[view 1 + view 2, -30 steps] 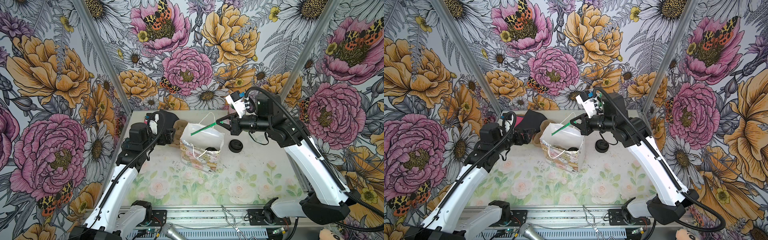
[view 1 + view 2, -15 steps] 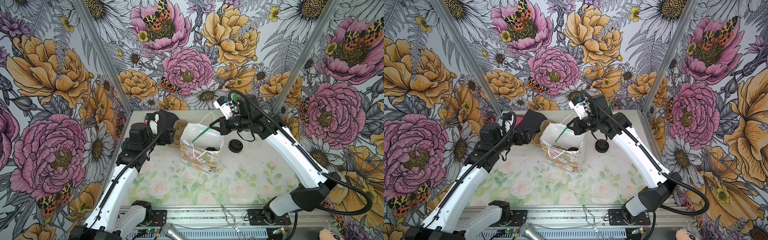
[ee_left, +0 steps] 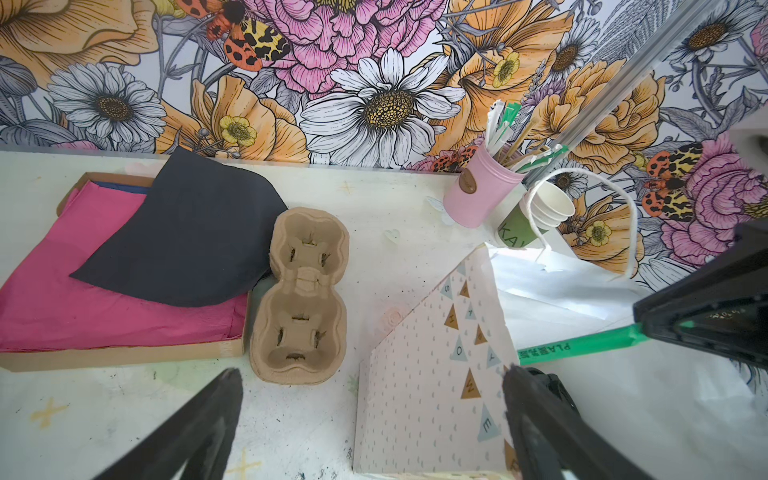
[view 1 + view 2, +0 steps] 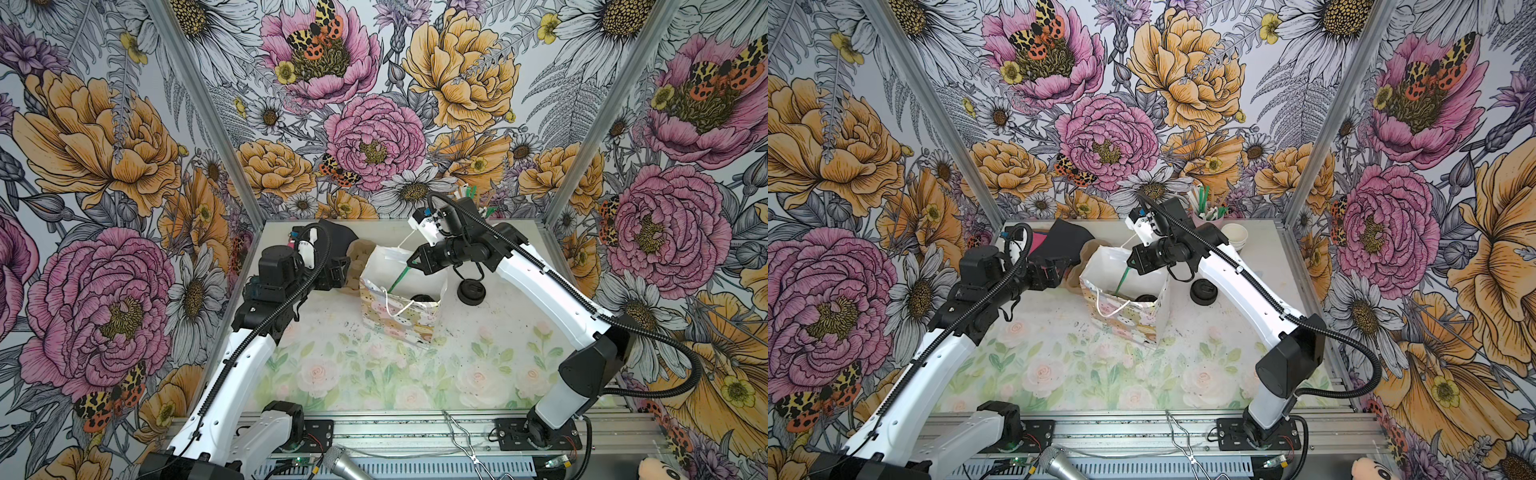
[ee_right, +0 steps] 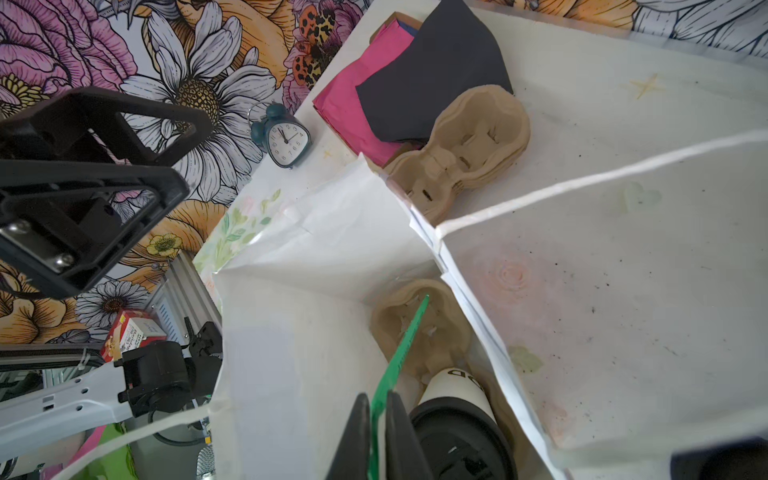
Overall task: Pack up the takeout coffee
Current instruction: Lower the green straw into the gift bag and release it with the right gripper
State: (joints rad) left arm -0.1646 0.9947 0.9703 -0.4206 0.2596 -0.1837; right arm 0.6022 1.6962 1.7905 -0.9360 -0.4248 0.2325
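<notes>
The takeout coffee (image 5: 453, 386), a whitish cup with dark letters and a black lid, stands in a brown pulp carrier (image 5: 415, 328) inside the patterned paper bag (image 4: 399, 320) (image 4: 1121, 320). In both top views only its lid (image 4: 423, 298) (image 4: 1145, 298) shows. My right gripper (image 5: 376, 399) (image 4: 413, 262) hangs over the bag's mouth, shut on a green straw (image 5: 405, 345) (image 4: 399, 279) that slants down into the bag beside the cup. My left gripper (image 3: 372, 374) (image 4: 340, 272) stands wide open beside the bag's left wall, holding nothing.
A loose black lid (image 4: 471, 291) lies right of the bag. At the back stand a pink holder of straws (image 3: 478, 195) and stacked paper cups (image 3: 544, 208). Stacked pulp carriers (image 3: 303, 299) and a box of pink and black napkins (image 3: 124, 291) sit behind the bag's left. A small clock (image 5: 284, 141) stands nearby.
My right arm has swung left and lower, carrying the green straw from above the bag's right edge down into its mouth. The left arm has not moved.
</notes>
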